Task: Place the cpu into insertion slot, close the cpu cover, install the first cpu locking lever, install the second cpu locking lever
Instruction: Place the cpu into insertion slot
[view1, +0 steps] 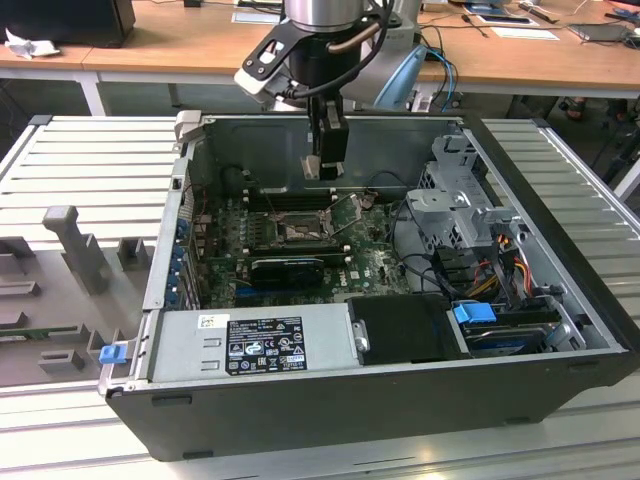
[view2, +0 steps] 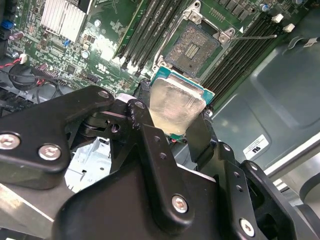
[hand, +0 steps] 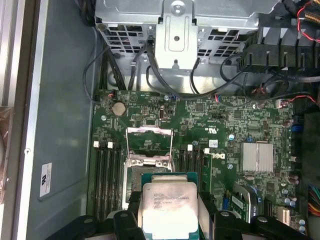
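Note:
My gripper (view1: 323, 170) hangs inside the open computer case, shut on the cpu (view2: 176, 105), a silvery square chip held flat by its edges between the two black fingers (view2: 145, 125). In the first wrist view the cpu (hand: 167, 207) sits just short of the insertion slot (hand: 145, 167). The slot (view2: 192, 47) lies bare with its dull contact field exposed, some way beyond the chip and below it. The cpu cover (hand: 150, 131), a thin silver frame, stands swung up at the slot's far edge. In the exterior view the slot (view1: 300, 232) lies below the gripper.
Long black memory slots (view2: 150, 30) flank the socket on both sides. A thin metal lever (view2: 255, 36) sticks out beside it. A drive cage (view1: 465, 205) with cables, a power supply (view1: 260, 340) and the case walls (view1: 400, 135) enclose the board.

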